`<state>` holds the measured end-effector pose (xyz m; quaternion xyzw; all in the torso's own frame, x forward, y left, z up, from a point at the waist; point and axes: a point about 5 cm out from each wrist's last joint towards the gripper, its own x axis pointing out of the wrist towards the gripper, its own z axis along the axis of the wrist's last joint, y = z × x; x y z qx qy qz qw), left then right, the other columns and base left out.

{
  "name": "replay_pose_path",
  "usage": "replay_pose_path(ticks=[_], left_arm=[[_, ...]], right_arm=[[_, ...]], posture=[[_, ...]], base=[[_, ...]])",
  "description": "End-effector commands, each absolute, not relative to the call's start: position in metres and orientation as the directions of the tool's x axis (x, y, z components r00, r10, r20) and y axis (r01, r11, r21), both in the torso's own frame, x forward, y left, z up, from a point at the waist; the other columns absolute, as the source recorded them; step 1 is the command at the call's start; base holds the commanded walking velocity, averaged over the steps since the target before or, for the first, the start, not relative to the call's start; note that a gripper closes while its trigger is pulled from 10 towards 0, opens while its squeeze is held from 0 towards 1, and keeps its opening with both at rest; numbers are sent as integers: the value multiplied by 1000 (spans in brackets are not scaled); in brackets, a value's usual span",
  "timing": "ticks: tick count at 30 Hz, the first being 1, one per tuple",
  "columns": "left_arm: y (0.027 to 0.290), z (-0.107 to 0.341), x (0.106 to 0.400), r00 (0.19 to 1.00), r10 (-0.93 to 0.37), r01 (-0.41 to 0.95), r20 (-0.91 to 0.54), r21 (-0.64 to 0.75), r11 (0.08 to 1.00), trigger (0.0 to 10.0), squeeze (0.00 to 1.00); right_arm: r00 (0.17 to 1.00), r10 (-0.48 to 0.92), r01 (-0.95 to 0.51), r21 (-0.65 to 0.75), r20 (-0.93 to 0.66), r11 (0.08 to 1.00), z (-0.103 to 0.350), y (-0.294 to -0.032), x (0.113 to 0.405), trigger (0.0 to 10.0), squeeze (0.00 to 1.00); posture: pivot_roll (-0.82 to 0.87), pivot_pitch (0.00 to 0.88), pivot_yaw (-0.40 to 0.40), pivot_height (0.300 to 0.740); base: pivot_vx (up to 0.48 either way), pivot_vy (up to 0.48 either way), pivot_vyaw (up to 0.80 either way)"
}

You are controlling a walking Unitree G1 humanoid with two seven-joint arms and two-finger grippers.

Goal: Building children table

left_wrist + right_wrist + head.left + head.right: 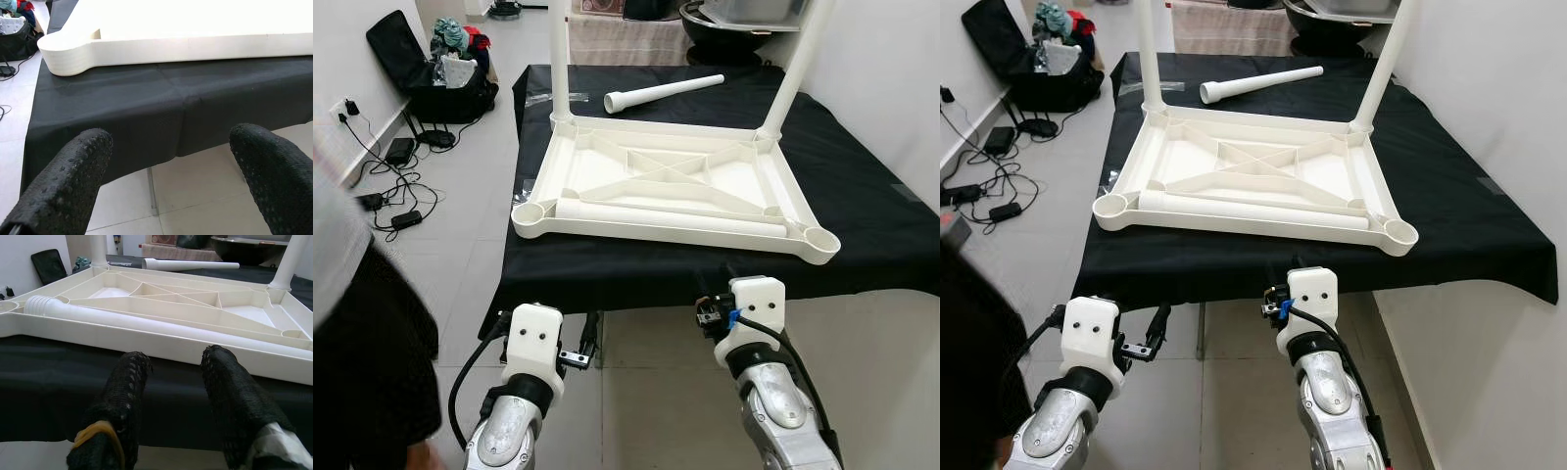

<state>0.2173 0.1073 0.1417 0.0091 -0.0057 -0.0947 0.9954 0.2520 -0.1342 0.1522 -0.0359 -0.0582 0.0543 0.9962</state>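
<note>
Upturned tabletop [666, 186] centre frame on black cloth [862, 206]; two legs upright at far corners, loose leg [661, 93] top centre, another lying inside. Left gripper [171, 176] wide apart, right gripper [171, 382] parted, both low, empty.

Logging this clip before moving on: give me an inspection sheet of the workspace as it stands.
Surface: black cloth over a table, hanging over the near edge.
Job's things: white tabletop lying upside down; two legs stand in the far corners; one loose leg lies inside the frame, another on the cloth behind; both near sockets are empty.
Clutter: bits of clear plastic on the cloth at the left.
Grippers: left gripper and right gripper both open, empty, held low before the near edge.
Cables: cords and adapters on the floor at left.
Surroundings: open black bag with clothes, a person's dark sleeve, white wall at right.
</note>
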Motion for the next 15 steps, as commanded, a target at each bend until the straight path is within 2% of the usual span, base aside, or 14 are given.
replay_pose_path(ticks=[1,4,13,15], left_arm=[[106,136,216,981,-191,191,-18,9,982,10000,0],[106,135,216,981,-191,192,-19,9,981,10000,0],[107,133,217,982,-188,188,-26,4,982,10000,0],[108,132,217,983,-184,184,-30,-1,983,10000,0]], right_arm=[[991,107,-101,-83,80,991,145,-135,251,10000,0],[992,105,-99,-78,75,992,144,-135,251,10000,0],[992,112,-107,-83,59,991,140,-134,252,10000,0],[992,111,-105,-84,60,991,139,-134,253,10000,0]], posture=[[59,132,-93,740],[61,127,-94,740],[64,111,-94,740],[63,107,-91,740]], base=[[0,0,0],[0,0,0],[0,0,-800],[0,0,0]])
